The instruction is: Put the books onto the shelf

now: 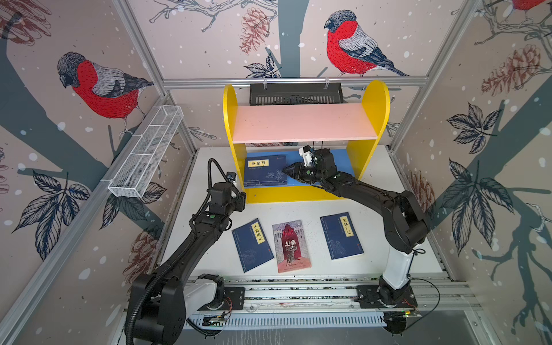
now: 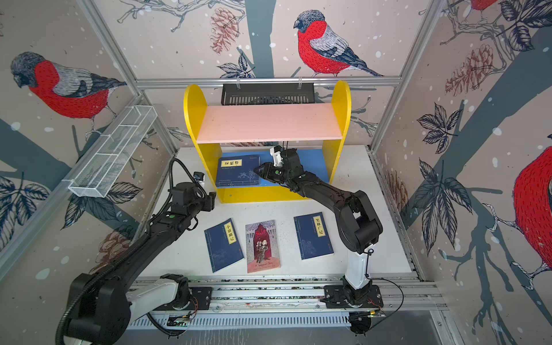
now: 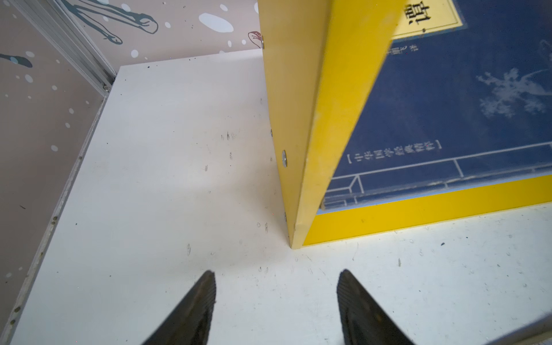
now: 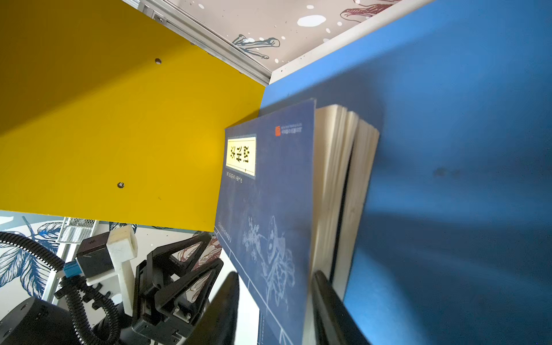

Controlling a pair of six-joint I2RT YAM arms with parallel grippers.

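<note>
The navy book (image 1: 265, 170) lies on the shelf's (image 1: 375, 104) blue lower board (image 1: 345, 161), by the yellow left panel (image 1: 231, 119), with bare board to its right. The right gripper (image 1: 285, 172) straddles its right edge, jaws narrowly parted. The left gripper (image 3: 276, 273) gapes wide over bare table (image 3: 179, 179).

Item: navy books (image 4: 265, 209) on blue board (image 4: 448, 119), perhaps two stacked, count unclear. My right gripper (image 4: 275, 274): fingers opening around the right edge.
</note>
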